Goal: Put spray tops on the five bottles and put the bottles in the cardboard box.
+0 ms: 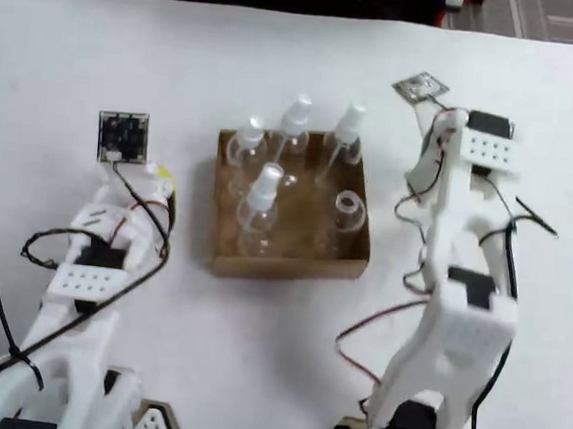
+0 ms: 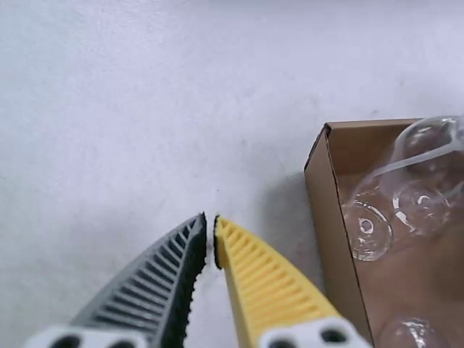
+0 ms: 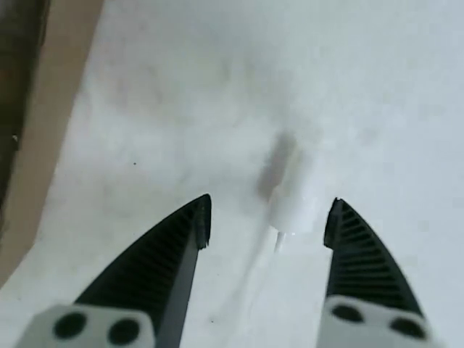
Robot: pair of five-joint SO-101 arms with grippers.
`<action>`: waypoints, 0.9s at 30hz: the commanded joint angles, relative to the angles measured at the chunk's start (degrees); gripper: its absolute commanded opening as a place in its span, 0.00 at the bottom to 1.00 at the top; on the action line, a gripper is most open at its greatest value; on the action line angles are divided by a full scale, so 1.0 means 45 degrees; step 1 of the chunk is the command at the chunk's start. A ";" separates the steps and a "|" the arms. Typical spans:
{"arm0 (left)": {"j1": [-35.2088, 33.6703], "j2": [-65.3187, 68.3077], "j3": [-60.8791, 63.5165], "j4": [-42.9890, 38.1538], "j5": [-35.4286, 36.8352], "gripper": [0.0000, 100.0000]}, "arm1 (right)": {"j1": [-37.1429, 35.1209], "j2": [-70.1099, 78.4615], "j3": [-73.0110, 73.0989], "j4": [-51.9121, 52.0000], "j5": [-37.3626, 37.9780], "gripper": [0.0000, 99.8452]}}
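- Right gripper [image 3: 270, 210], jaws spread, hovers over the last spray top [image 3: 290, 206] lying on the table [image 3: 362, 72].
- Left gripper [image 2: 210, 225] closed, empty, beside the cardboard box [image 1: 287, 267]; one bottle [image 1: 347, 215] inside is uncapped.
- Next, likely: lower, pinch the top.

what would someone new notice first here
The cardboard box mid-table holds five clear bottles, four with white spray tops and one bottle at its right front corner open-necked. The right gripper hangs open over a loose spray top lying on the white table, while the left gripper sits shut beside the box.
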State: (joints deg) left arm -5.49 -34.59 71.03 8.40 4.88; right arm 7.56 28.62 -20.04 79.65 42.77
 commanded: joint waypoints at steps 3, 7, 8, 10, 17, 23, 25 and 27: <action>0.0166 -0.0381 -0.0156 -0.0371 -0.0117 0.02 | 0.0615 0.3331 -0.4884 0.1827 0.0000 0.22; 0.0166 -0.0342 -0.0156 -0.0371 -0.0137 0.02 | 0.0811 0.4777 -0.6720 0.2315 -0.0020 0.22; 0.0166 -0.0342 -0.0156 -0.0371 -0.0137 0.02 | 0.0830 0.5070 -0.7131 0.2393 -0.0176 0.22; 0.0166 -0.0342 -0.0156 -0.0371 -0.0137 0.02 | 0.0967 0.5558 -0.7912 0.2530 -0.0664 0.22; 0.0186 -0.0342 -0.0156 -0.0371 -0.0137 0.02 | 0.0947 0.6750 -0.9612 0.2745 -0.0879 0.22; 0.0186 -0.0342 -0.0156 -0.0371 -0.0137 0.02 | 0.0811 0.7043 -1.0002 0.2764 -0.0879 0.22; 0.0186 -0.0342 -0.0156 -0.0371 -0.0137 0.02 | 0.0811 0.7043 -1.0002 0.2725 -0.0879 0.22; 0.0186 -0.0342 -0.0156 -0.0371 -0.0137 0.02 | 0.0811 0.7043 -1.0002 0.2706 -0.0879 0.22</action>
State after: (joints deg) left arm -5.41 -34.59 71.03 8.40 4.88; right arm 11.52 61.41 -62.68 91.60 39.34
